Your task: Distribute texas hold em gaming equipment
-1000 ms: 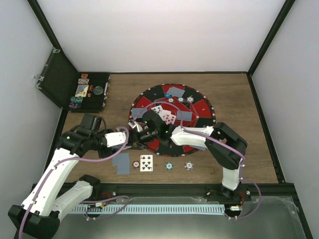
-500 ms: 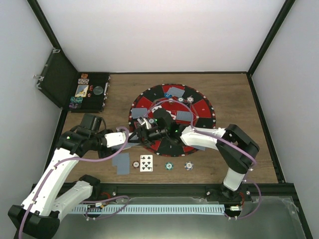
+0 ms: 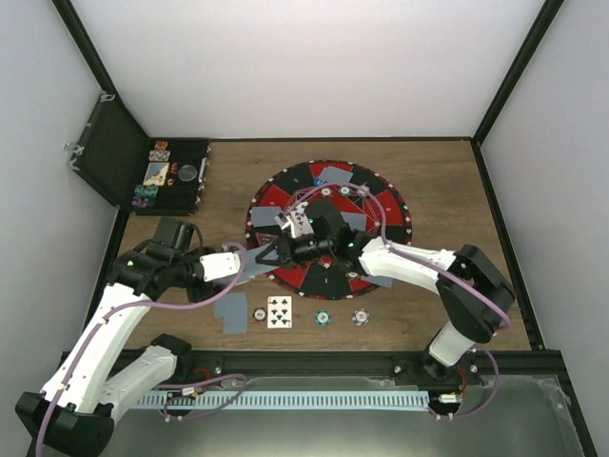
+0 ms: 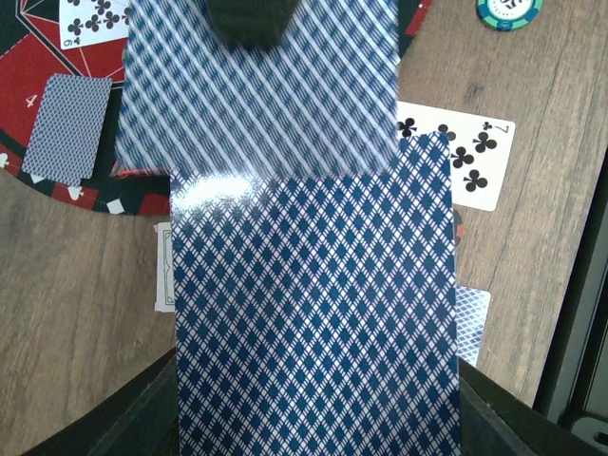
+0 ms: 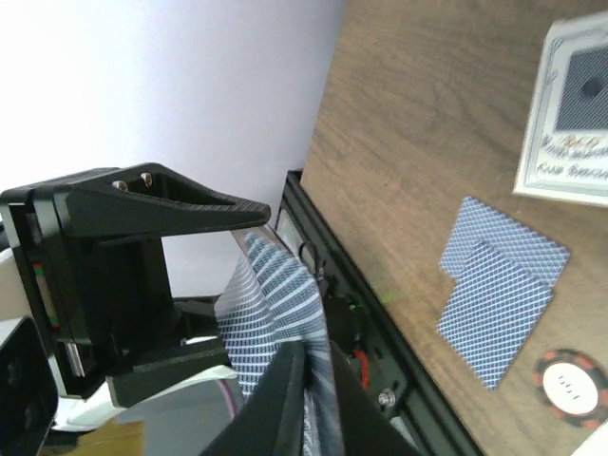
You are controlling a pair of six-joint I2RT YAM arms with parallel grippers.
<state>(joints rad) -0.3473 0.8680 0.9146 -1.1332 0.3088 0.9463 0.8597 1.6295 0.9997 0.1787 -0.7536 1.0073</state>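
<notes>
My left gripper [image 4: 318, 418] is shut on a deck of playing cards [image 4: 313, 313] with blue-and-white patterned backs, held over the mat's near-left edge [image 3: 249, 265]. The top card [image 4: 256, 95] is slid forward off the deck. My right gripper [image 5: 318, 399] is shut on that card [image 5: 275, 313], and its dark fingertip [image 4: 249, 21] covers the card's far end. A seven of clubs [image 3: 279, 311] lies face up on the wood in front of the mat, with face-down cards [image 3: 231, 312] to its left. Poker chips [image 3: 324, 317] lie beside them.
The round red-and-black mat [image 3: 381, 205] carries several dealt cards [image 3: 335, 175]. An open black case [image 3: 176, 176] with chips stands at the back left. The black frame rail [image 3: 381, 362] runs along the near edge. Both arms meet over the mat's left side.
My right gripper has gone from open to shut on the deck's top card, and its wrist has shifted right. The left arm has held still.
</notes>
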